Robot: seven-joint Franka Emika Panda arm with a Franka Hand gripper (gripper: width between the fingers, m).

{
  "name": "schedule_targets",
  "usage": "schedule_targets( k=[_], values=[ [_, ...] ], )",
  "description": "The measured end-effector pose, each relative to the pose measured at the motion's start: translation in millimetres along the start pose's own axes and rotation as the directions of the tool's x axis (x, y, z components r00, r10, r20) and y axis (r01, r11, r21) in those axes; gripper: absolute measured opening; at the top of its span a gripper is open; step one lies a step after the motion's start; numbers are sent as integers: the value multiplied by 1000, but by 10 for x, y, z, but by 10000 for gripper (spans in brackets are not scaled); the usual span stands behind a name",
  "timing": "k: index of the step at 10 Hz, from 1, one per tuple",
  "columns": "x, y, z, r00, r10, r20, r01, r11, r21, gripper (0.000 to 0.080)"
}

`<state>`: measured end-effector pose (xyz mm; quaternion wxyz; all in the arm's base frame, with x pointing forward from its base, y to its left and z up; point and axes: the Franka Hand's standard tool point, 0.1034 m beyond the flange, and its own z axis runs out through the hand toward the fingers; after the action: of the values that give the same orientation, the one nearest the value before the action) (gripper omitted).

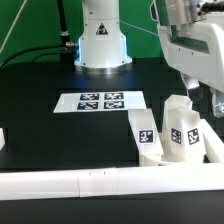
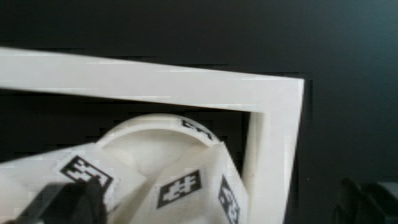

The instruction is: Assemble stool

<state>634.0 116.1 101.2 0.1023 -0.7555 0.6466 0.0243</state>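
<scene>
Two small white stool legs with black-and-white tags stand upright near the front right of the table, one (image 1: 147, 134) toward the exterior view's left and one (image 1: 183, 131) toward its right. My gripper (image 1: 197, 92) hangs just above the right leg, apart from it. In the wrist view a tagged leg (image 2: 164, 152) lies below, between my dark fingers (image 2: 64, 204), which stand wide apart and hold nothing, so my gripper (image 2: 214, 208) is open. The round seat disc shows beneath the legs.
Long white rails form a corner around the legs, one along the front (image 1: 90, 182) and one on the right (image 1: 214, 150); the corner shows in the wrist view (image 2: 267, 95). The marker board (image 1: 100, 101) lies mid-table. The robot base (image 1: 100, 40) stands behind.
</scene>
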Motion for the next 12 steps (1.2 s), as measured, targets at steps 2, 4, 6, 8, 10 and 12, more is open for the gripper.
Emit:
schedule_targets(
  k=[2, 4, 6, 8, 10, 12],
  values=[
    [14, 7, 2, 986, -167, -8, 167, 986, -6, 649],
    [26, 20, -53, 833, -553, 5, 551, 830, -90, 649],
    [29, -4, -32, 655, -755, 40, 754, 648, -108, 649],
    [64, -7, -42, 567, -822, 49, 822, 560, -105, 649],
    [89, -4, -45, 430, -901, 63, 900, 422, -108, 649],
    [142, 1, -42, 37, -993, 113, 993, 24, -114, 649]
  ],
)
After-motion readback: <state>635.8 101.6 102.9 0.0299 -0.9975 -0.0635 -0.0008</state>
